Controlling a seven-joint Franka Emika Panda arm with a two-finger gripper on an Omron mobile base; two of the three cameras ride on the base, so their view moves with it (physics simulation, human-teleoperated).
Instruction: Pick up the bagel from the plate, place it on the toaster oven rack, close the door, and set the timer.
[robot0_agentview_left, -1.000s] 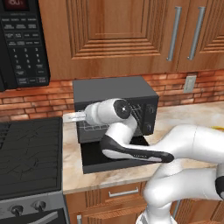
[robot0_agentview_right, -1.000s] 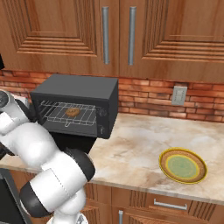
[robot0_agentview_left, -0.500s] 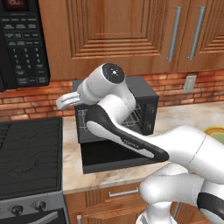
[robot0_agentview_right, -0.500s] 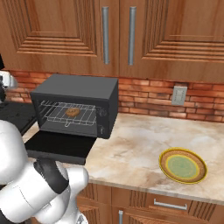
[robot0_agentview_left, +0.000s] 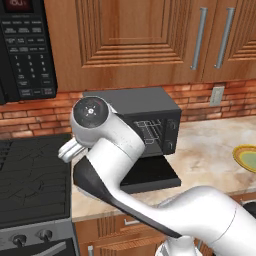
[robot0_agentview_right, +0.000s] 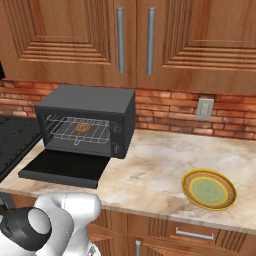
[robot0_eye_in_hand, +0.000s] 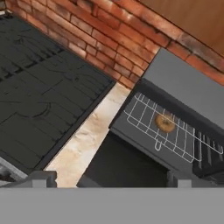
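Taking the dark grey box toaster oven (robot0_agentview_right: 87, 122) as my landmark: to its left lies the flat black stovetop (robot0_eye_in_hand: 39, 87), with a strip of pale marbled counter (robot0_eye_in_hand: 83, 140) between the two. From my hand camera I look down on this from above and to the oven's left. My two small dark fingertips (robot0_eye_in_hand: 41, 177) rise at the bottom edge, set wide apart, and between them is only open air; they touch nothing and hold nothing.

The flat black rectangular door (robot0_agentview_right: 65, 168) hangs open, lying level in front of the oven's mouth over the counter. Inside the oven, the thin silver-grey wire rack (robot0_agentview_right: 82, 131) spans nearly the full width, its small front loop (robot0_eye_in_hand: 158, 145) pointing toward the door. The small round golden-brown bagel (robot0_agentview_right: 83, 128) rests on that rack, near the middle.

Well to the right of the oven, on the same counter, sits the round yellow plate with a pale green middle (robot0_agentview_right: 208, 189), with nothing on it. Brown wooden cabinet doors with steel handles (robot0_agentview_right: 135, 40) hang above the oven.
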